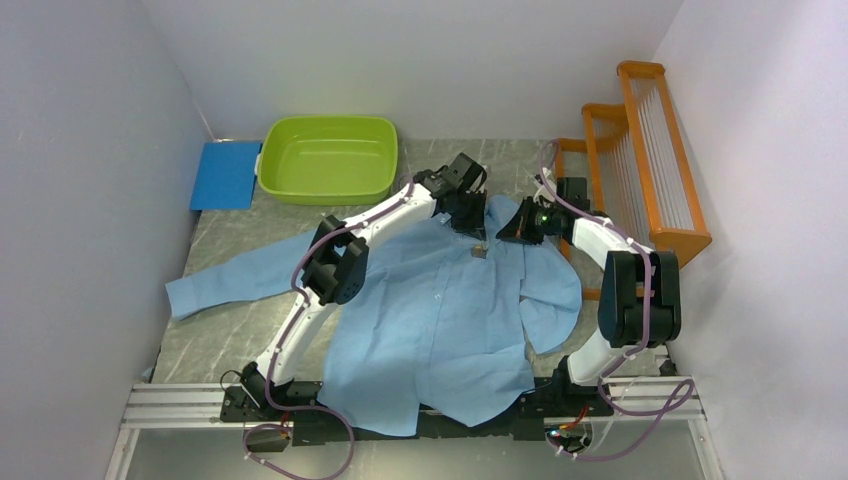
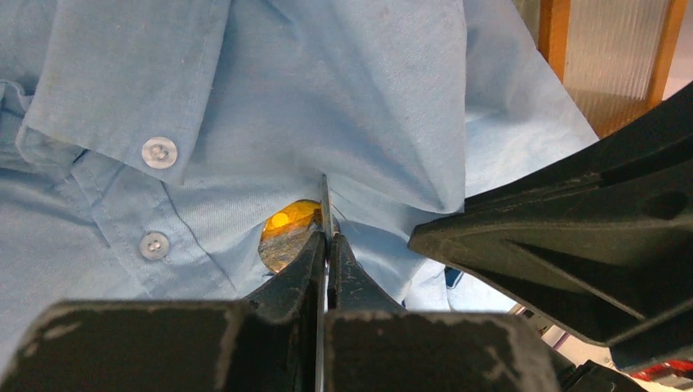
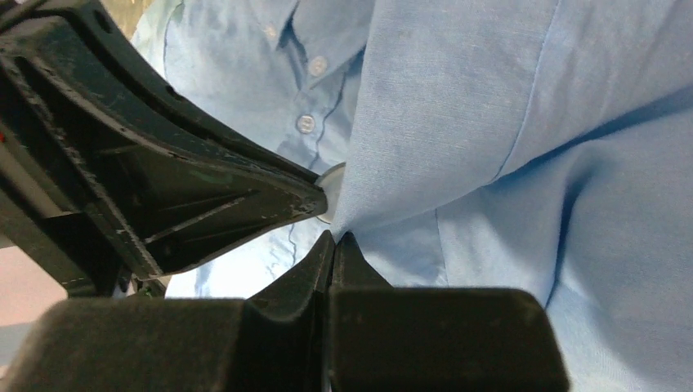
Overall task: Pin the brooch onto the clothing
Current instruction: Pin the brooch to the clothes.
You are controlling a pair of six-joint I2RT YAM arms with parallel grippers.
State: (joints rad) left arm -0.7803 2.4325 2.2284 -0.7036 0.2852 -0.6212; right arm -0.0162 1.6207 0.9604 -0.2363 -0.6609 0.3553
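1. At the table's (image 1: 215,340) near edge, the shirt's (image 1: 440,330) hem hangs over the rail between the two arm bases. The shirt lies front up and spreads across most of the table, with one sleeve stretched toward the left edge.
2. Past the middle, at the shirt's chest just below the collar and beside the buttons (image 2: 158,152), the two grippers meet nose to nose.
3. The right gripper (image 3: 334,242) has its fingers pressed together on a pinched-up fold of the shirt, holding it raised off the table.
4. The left gripper (image 2: 328,245) also has its fingers clamped tight. They seem to grip the brooch (image 2: 286,233), a small golden disc, by its pin. This thin metal sliver stands up between the fingertips, touching the raised fold.
5. The brooch is therefore at the shirt's chest, tucked against the fold and partly hidden by cloth.
6. Progress: the brooch has been brought to the shirt and the cloth gathered for it, so the task looks well along. Whether the pin has pierced the cloth cannot be told. Judging from this, what is left is to push it through, fasten it and let go.
7. At the far edge sit a green tub (image 1: 330,192), a blue pad (image 1: 225,175) in the far left corner and an orange rack (image 1: 655,150) on the right, all apart from the work.
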